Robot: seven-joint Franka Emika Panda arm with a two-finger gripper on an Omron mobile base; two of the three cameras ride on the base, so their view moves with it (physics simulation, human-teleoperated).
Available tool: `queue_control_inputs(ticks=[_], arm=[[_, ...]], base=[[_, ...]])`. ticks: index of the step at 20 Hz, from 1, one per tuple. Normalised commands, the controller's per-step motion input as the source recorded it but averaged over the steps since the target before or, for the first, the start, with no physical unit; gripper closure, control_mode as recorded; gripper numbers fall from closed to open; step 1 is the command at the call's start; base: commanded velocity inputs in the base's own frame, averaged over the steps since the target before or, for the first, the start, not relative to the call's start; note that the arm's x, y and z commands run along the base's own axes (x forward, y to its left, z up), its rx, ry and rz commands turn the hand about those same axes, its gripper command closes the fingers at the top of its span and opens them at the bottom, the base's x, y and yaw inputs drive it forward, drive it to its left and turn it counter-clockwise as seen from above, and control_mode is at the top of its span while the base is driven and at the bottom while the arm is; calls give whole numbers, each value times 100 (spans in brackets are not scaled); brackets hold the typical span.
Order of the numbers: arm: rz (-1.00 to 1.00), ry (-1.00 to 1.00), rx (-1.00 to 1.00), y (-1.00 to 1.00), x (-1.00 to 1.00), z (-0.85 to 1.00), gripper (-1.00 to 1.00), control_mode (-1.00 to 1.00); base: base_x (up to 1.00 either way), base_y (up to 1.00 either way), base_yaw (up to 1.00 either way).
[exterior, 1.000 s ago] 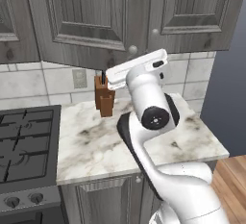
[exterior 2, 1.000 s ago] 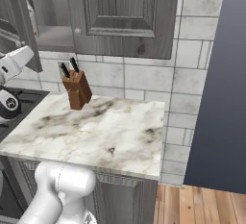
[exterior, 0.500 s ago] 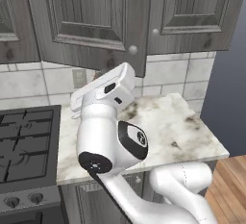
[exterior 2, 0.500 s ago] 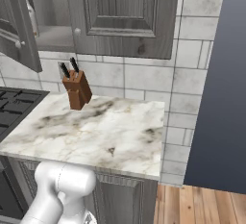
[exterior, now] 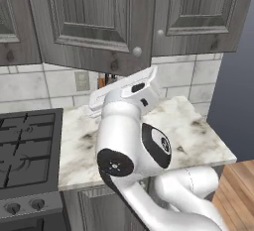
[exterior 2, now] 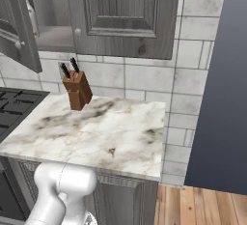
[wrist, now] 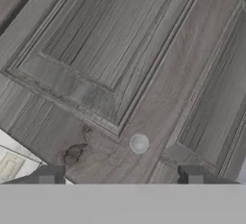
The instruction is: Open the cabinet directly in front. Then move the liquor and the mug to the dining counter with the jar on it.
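Observation:
The cabinet (exterior: 89,22) hangs above the worktop, and its left door (exterior 2: 17,23) stands swung out. Inside, the pale liquor (exterior 2: 32,16) bottle stands on the shelf, partly hidden by that door's edge. The hand view looks close at a dark grey door panel with a round metal knob (wrist: 139,143). My gripper (wrist: 122,177) is open just below the knob, the knob lying past the fingertips and not between them. In the left base view my white hand (exterior: 130,88) hangs under the doors. The mug, the dining counter and the jar are out of view.
A brown knife block (exterior 2: 77,90) stands at the back of the small marble worktop (exterior 2: 101,132). A black stove (exterior: 25,145) adjoins it on the left. The worktop ends on the right by a dark wall (exterior 2: 217,74), over a wood floor (exterior 2: 202,204).
The arm has folded down in front of the worktop, its hand dropping left, then coming back right under the doors. It has left the right base view. The left door stays ajar.

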Motion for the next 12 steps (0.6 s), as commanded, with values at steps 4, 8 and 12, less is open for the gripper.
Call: queue_control_inputs(ticks=[4,8,12], arm=[[0,0,36,-100,-8,3,-100,-100],[0,0,41,-100,0,14,-100,-100],[6,8,33,-99,4,8,-100,-100]], base=[[0,0,0],[0,0,0],[0,0,0]])
